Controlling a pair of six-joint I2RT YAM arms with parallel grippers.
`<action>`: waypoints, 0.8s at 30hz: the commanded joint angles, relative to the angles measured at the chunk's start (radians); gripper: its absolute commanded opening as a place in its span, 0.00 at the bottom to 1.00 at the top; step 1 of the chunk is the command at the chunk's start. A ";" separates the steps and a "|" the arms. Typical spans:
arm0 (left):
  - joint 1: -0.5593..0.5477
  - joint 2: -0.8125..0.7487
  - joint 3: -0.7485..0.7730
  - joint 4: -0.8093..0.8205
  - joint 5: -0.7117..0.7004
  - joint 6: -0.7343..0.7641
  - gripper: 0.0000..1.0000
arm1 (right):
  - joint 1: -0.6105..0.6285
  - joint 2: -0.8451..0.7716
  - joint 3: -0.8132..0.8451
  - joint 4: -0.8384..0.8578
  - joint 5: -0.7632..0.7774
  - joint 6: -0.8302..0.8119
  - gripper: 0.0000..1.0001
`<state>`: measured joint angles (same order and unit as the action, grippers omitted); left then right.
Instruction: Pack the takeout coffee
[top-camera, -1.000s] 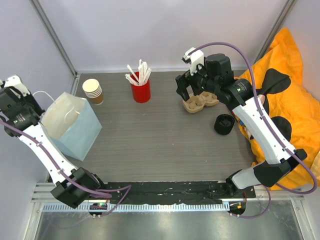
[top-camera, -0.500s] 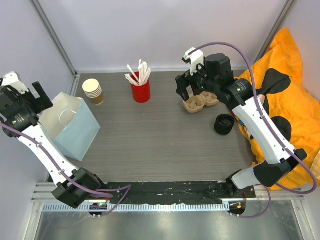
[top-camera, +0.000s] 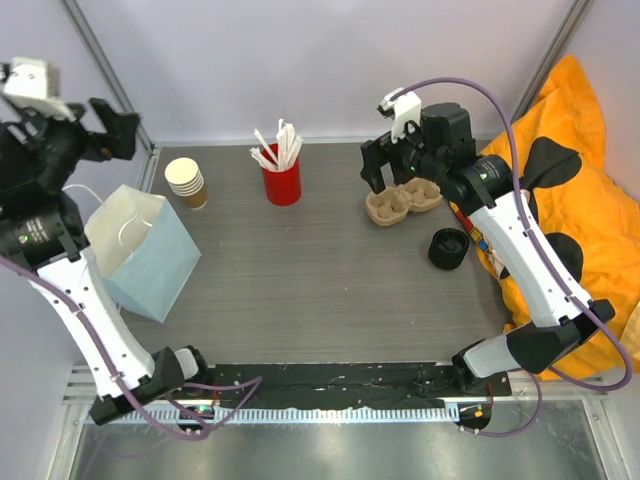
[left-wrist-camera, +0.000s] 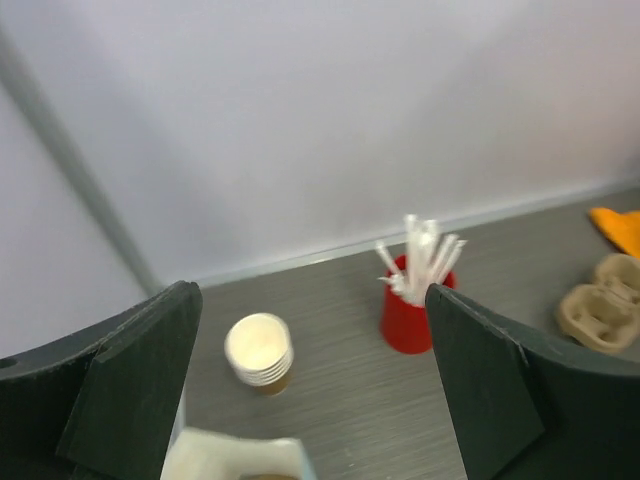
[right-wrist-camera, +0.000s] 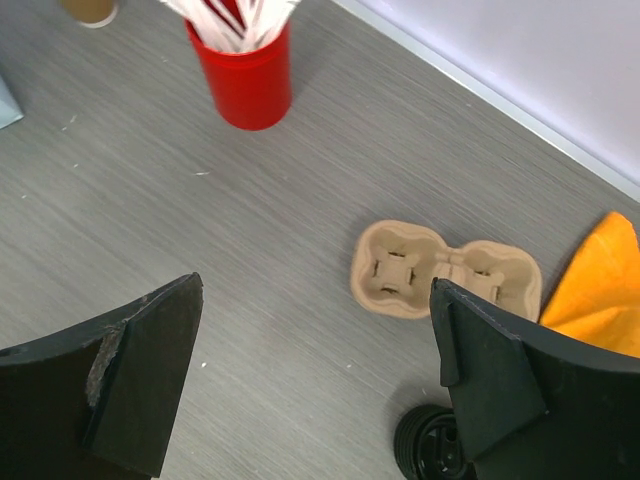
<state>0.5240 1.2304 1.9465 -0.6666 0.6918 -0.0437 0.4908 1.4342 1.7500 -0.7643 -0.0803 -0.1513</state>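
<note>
1. A stack of tan paper cups (top-camera: 185, 182), for the takeout coffee, is seen standing upright on the tabletop (top-camera: 320, 300) in the upper left of the top view. Its white mouth is turned up and its long axis is vertical.
2. It is flanked by a pale blue paper bag (top-camera: 140, 250) just beside it at lower left and by a red cup of white sticks (top-camera: 282, 178) near it on the right. The bag is not touched.
3. The left jaws are held wide apart and empty, raised at the far upper left of the top view. In the left wrist view the stack (left-wrist-camera: 259, 350) is framed between them, low and left of centre, so a descent onto its rim is judged to be called for.
4. The right jaws are likewise spread and empty, hung over the moulded carrier (top-camera: 402, 203) at upper right, well apart from the stack.
5. The left arm (top-camera: 75, 290) is judged the nearer by far.
</note>
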 joint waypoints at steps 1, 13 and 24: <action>-0.264 0.133 0.089 -0.140 -0.187 0.125 1.00 | -0.041 -0.018 0.003 0.056 0.013 0.027 1.00; -0.625 0.566 0.353 -0.432 -0.570 0.366 1.00 | -0.116 -0.041 -0.086 0.080 -0.022 0.010 1.00; -0.598 0.575 0.138 -0.390 -0.684 0.461 0.90 | -0.118 -0.047 -0.099 0.083 -0.076 0.018 1.00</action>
<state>-0.1009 1.8511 2.1498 -1.1019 0.0692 0.3687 0.3729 1.4330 1.6497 -0.7280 -0.1200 -0.1432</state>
